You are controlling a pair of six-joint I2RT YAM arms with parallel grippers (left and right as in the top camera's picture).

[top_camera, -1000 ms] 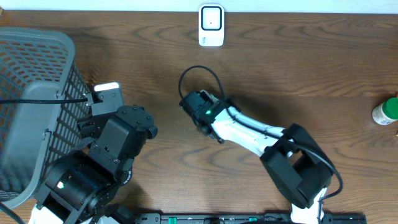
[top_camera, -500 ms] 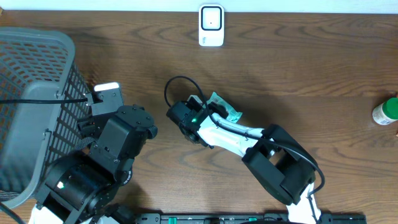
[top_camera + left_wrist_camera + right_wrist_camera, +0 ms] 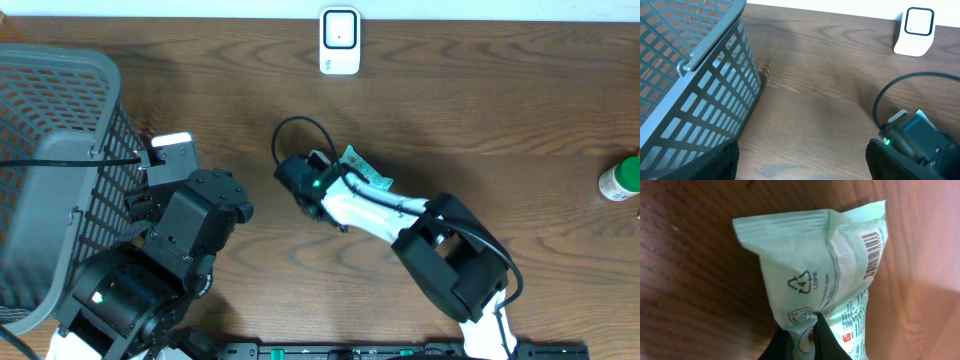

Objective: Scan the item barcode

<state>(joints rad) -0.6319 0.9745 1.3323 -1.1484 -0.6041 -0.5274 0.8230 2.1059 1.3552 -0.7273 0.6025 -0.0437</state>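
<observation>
The mint-green packet [image 3: 820, 280] is wrinkled. Its barcode [image 3: 873, 252] shows along one edge. The white scanner [image 3: 339, 41] stands well apart from it.

basket [image 3: 60, 58] left, scanner [image 3: 340, 41] rear centre, packet [image 3: 368, 174] mid-table, bottle [image 3: 622, 180] right

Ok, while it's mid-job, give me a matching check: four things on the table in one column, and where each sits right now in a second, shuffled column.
Things:
1. pale green plastic packet
2. grey plastic mesh basket
3. white box-shaped scanner
4. green-and-white bottle

Places:
A. at the table's far edge, near the middle
B. at the right edge of the overhead view
C. on the left side of the table
D. pinched in the right gripper

Pairs: 1-D, 2-C, 3-A, 4-B
</observation>
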